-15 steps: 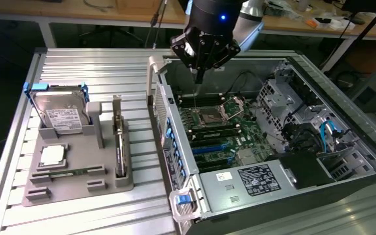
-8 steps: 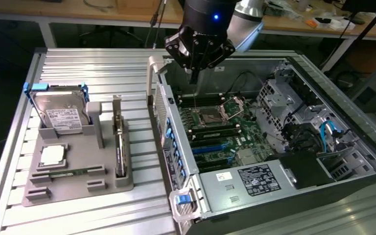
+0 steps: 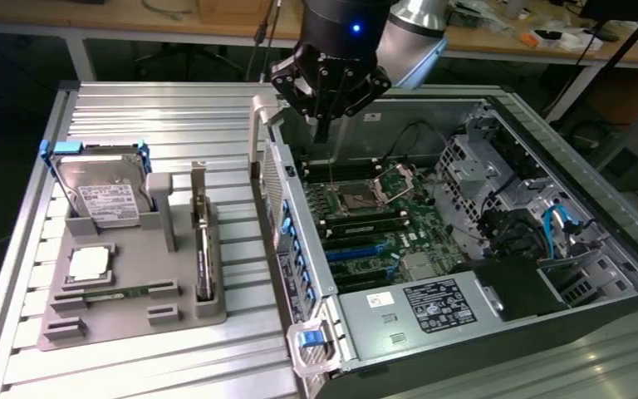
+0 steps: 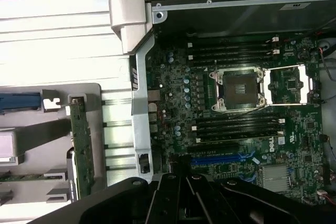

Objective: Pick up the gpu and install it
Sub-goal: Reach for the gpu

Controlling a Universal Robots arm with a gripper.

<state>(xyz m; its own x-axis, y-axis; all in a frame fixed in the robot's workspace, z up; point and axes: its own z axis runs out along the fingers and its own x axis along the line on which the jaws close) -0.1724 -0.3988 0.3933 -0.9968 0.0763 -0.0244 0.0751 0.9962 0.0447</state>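
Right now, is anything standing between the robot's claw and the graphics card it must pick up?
The gripper hangs over the open case; the gpu stands on edge in the grey holder. The case's side wall rises between them, though the gripper looks higher than its rim.

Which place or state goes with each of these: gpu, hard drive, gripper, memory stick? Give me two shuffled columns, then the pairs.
1 gpu
2 hard drive
3 gripper
4 memory stick

A shut, empty, above the open computer case
B on its long edge in two low blocks of the grey holder
C propped up at a tilt, white label showing
D standing on edge in a holder slot

Pairs: 1-D, 2-C, 3-A, 4-B
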